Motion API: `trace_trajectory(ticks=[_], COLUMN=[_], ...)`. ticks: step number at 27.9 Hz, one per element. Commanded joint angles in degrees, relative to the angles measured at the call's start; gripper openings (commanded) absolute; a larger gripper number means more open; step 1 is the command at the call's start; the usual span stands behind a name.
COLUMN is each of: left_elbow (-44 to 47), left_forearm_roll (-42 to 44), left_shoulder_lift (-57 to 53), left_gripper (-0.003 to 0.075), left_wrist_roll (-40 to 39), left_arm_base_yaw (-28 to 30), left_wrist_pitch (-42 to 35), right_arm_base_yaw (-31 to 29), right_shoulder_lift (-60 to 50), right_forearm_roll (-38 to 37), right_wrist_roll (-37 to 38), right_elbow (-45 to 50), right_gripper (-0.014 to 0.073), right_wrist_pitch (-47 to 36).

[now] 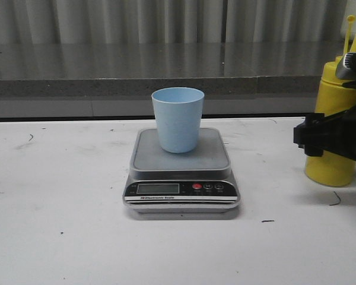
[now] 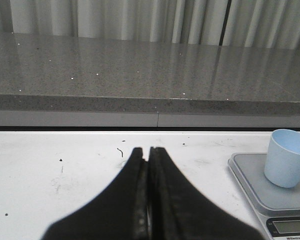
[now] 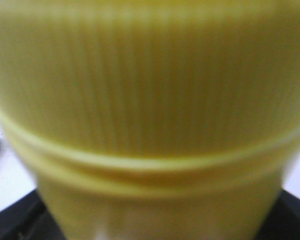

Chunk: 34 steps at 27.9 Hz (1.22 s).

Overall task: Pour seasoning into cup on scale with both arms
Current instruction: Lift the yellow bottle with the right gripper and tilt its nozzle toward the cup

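The cup (image 1: 178, 119) stands upright on the scale (image 1: 181, 172). Right of the scale, the right gripper (image 1: 332, 135) clasps the seasoning bottle (image 1: 335, 119) (upright); the left gripper (image 2: 149, 165) has its fingers pressed together, empty.

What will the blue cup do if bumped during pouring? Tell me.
The cup looks like thin plastic and appears empty, so it is probably light and would slide or tip easily. It stands on the scale platform's smooth surface, likely offering little grip.
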Motion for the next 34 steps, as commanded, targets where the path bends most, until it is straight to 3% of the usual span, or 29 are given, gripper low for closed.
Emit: trace_trajectory(ticks=[1, 4, 8, 11, 16, 19, 22, 24, 30, 34], left_elbow=[-1.50, -1.50, -1.50, -1.50, -1.50, -1.50, -1.50, -1.50, -1.50, -1.50], left_forearm_roll=[0.30, 0.30, 0.30, 0.30, 0.30, 0.30, 0.30, 0.30, 0.30, 0.30], left_shoulder_lift=[0.67, 0.67, 0.67, 0.67, 0.67, 0.67, 0.67, 0.67, 0.67, 0.67], left_gripper=[-0.0020, -0.0020, -0.0020, -0.0020, -0.0020, -0.0020, -0.0020, -0.0020, -0.0020, -0.0020], left_wrist_roll=[-0.38, -0.38, -0.38, -0.38, -0.38, -0.38, -0.38, -0.38, -0.38, -0.38], left_arm_base_yaw=[-0.02, -0.02, -0.02, -0.02, -0.02, -0.02, -0.02, -0.02, -0.02, -0.02], left_wrist_pitch=[-4.87, -4.87, -4.87, -4.87, -4.87, -4.87, -4.87, -4.87, -4.87, -4.87], right_arm_base_yaw=[-0.14, -0.14, -0.14, -0.14, -0.14, -0.14, 0.16, 0.78, 2.95, 4.13], right_shoulder_lift=[-1.90, -1.90, -1.90, -1.90, -2.82, -6.88, -13.12, -17.32, -21.30, -21.30], right_forearm_roll=[0.07, 0.06, 0.06, 0.06, 0.06, -3.09, -9.30, -12.60, -13.32, -13.75], right_wrist_roll=[-0.66, -0.66, -0.66, -0.66, -1.00, -6.50, -15.10, -18.65, -24.30, -31.88], right_elbow=[-1.06, -1.06, -1.06, -1.06, -0.88, -0.88, -2.10, -4.51, -16.78, -23.26], right_gripper=[0.0609, 0.0551, 0.0356, 0.0269, 0.0253, 0.0253, 0.0254, 0.0255, 0.0255, 0.0255], right_wrist_pitch=[-4.16, -4.33, -4.47, -5.66, -8.93, -4.52, 4.57, 15.37, 42.48, 54.45])
